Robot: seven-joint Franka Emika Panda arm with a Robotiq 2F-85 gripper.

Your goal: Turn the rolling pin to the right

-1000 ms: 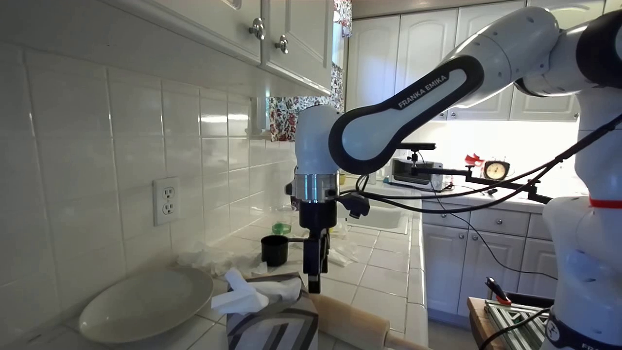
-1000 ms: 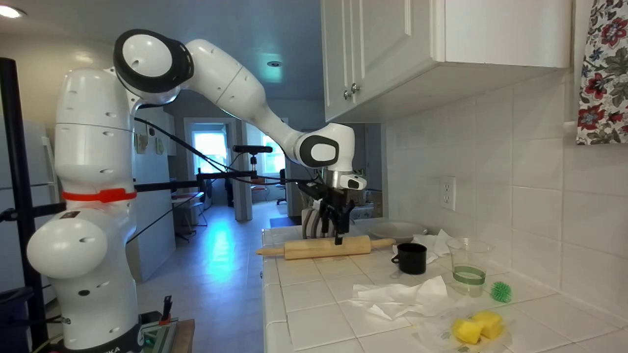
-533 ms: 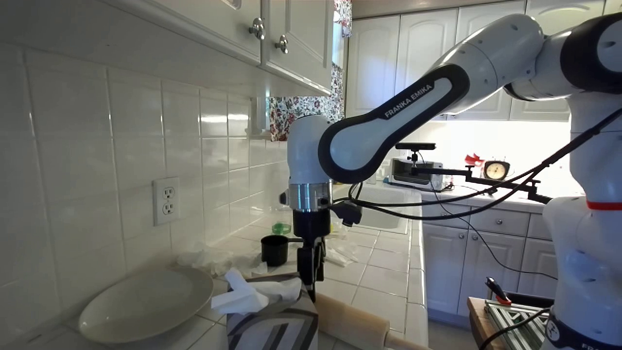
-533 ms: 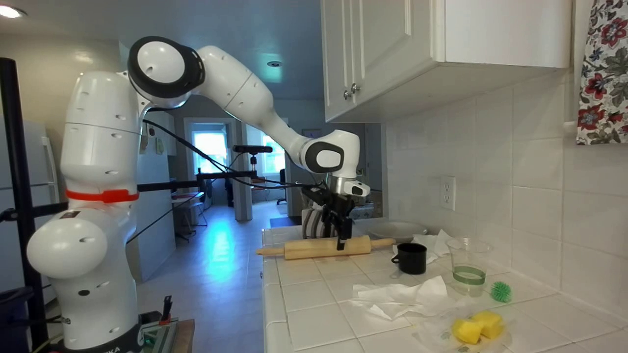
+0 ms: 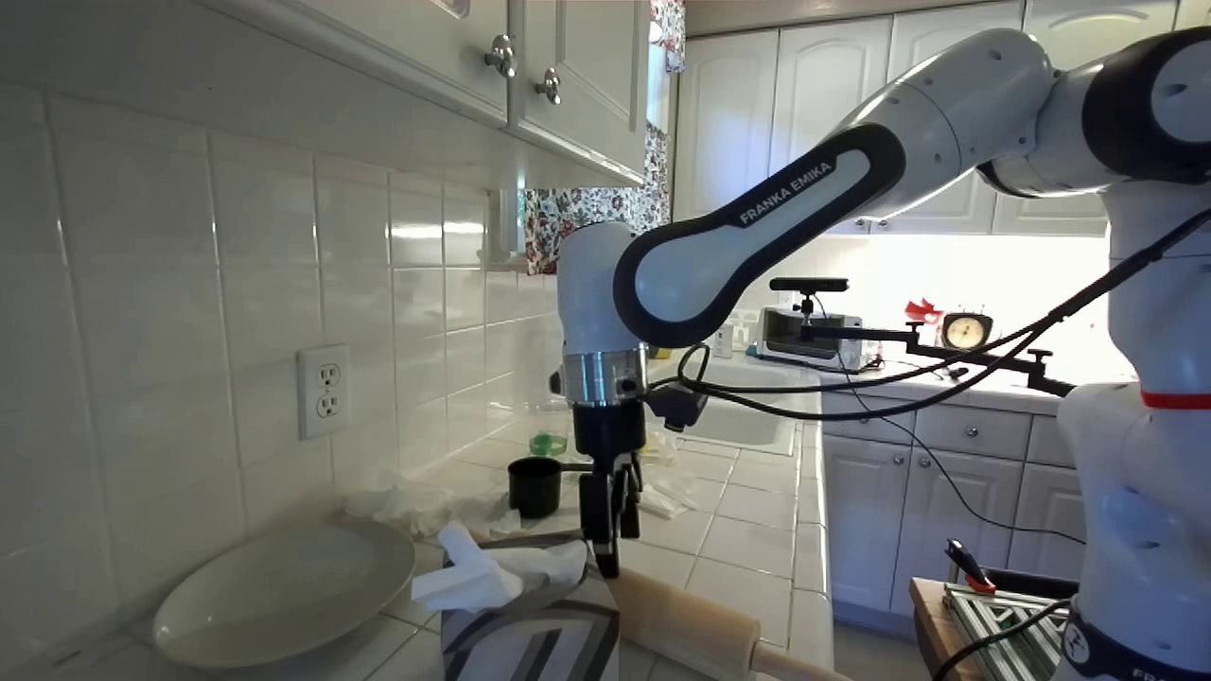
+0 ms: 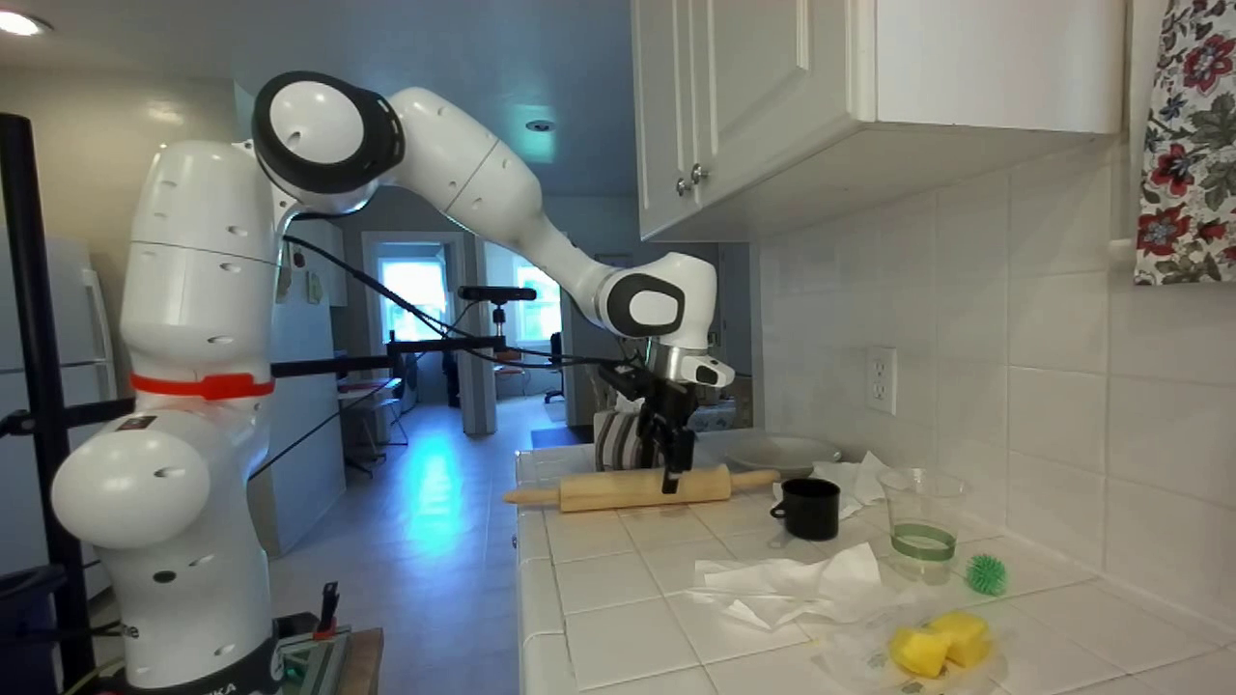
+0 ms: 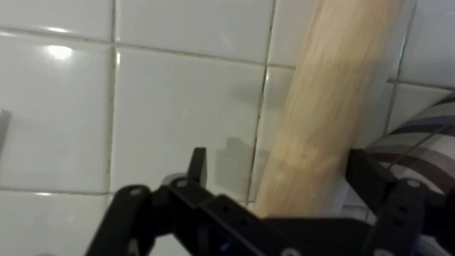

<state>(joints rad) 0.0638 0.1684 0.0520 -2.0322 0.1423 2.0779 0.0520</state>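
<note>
The rolling pin, a pale wooden cylinder with thin handles, lies across the tiled counter in both exterior views. Its barrel is partly hidden behind a striped box in an exterior view. My gripper points down over the pin, jaws wide apart and open. In the wrist view the barrel runs between the two fingers. The right finger is close against the pin's right edge; I cannot tell whether it touches. A clear gap separates the left finger from the wood.
The striped box with tissue stands right beside the gripper and pin. A white oval plate lies near the wall. A black cup, crumpled paper, a clear plastic cup and yellow pieces sit farther along the counter.
My gripper has come down and sideways toward the box, its fingertips now lower at the pin, with a slight lift lately. The rolling pin has shifted very slightly. The jaws stay open.
</note>
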